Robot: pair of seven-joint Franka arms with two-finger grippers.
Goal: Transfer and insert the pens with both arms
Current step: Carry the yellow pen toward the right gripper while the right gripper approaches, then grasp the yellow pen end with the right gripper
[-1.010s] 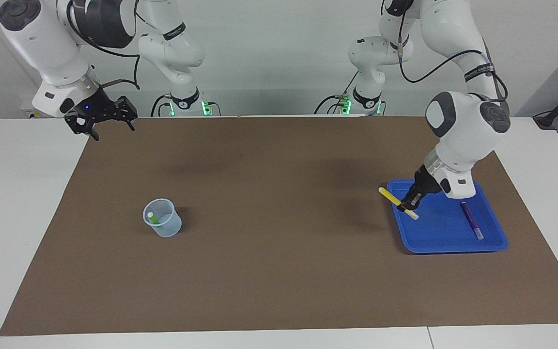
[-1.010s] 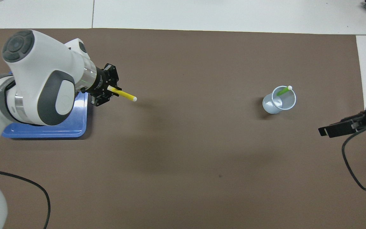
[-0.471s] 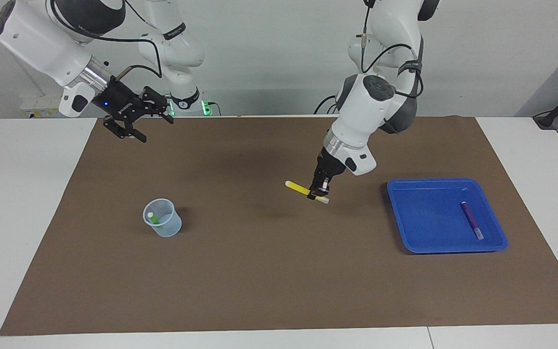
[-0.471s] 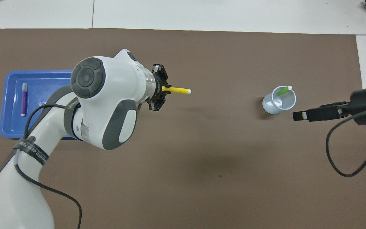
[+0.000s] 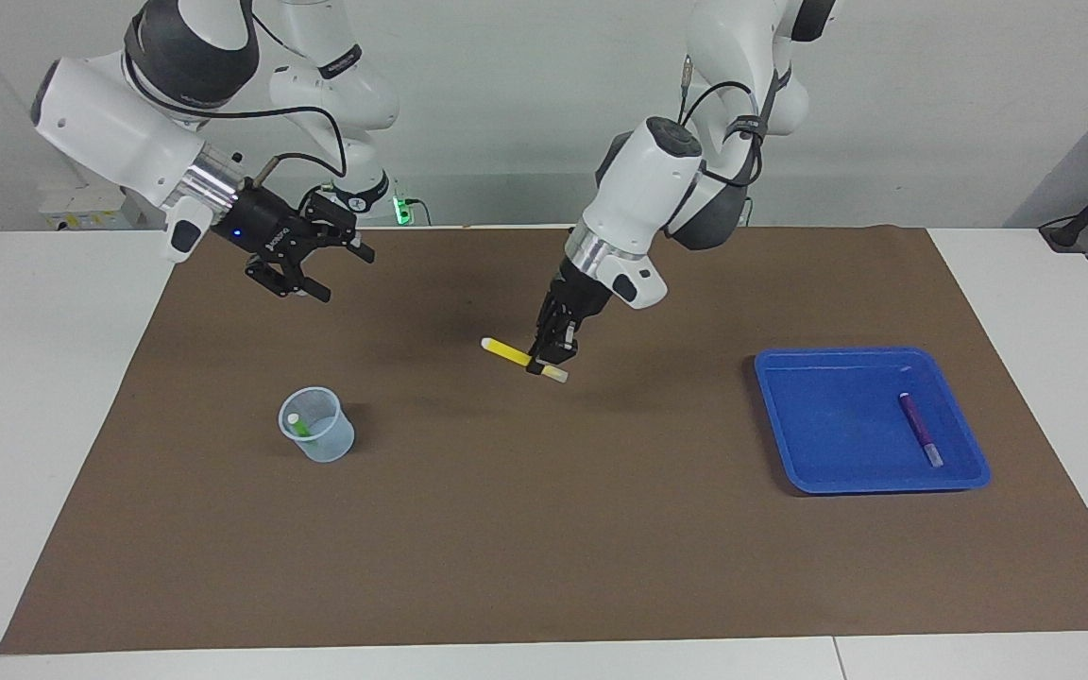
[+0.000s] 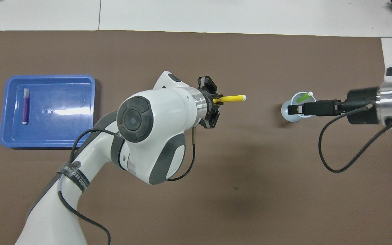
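The left gripper (image 5: 548,360) hangs in the air over the middle of the brown mat (image 5: 544,529), its fingers clamped on the yellow pen (image 5: 522,358). The pen lies almost level in the grip, its long yellow end pointing out toward the right arm's end of the table and only its pale cap showing on the tray side of the fingers. Off toward the left arm's end from this gripper sits the blue tray (image 5: 827,453), well apart, and the purple pen (image 5: 920,429) lies flat in it near the edge away from the gripper. The right gripper (image 5: 317,257) is up in the air too, its fingers spread wide with nothing between them, over the mat toward the right arm's end. The clear cup (image 5: 317,437) stands on the mat under it, clear of the fingers, with the green pen (image 5: 299,427) leaning inside, white cap upward. From above, the right gripper's tips (image 6: 296,109) overlap the cup's rim (image 6: 286,114), and the yellow pen's tip points at them across a stretch of bare mat.
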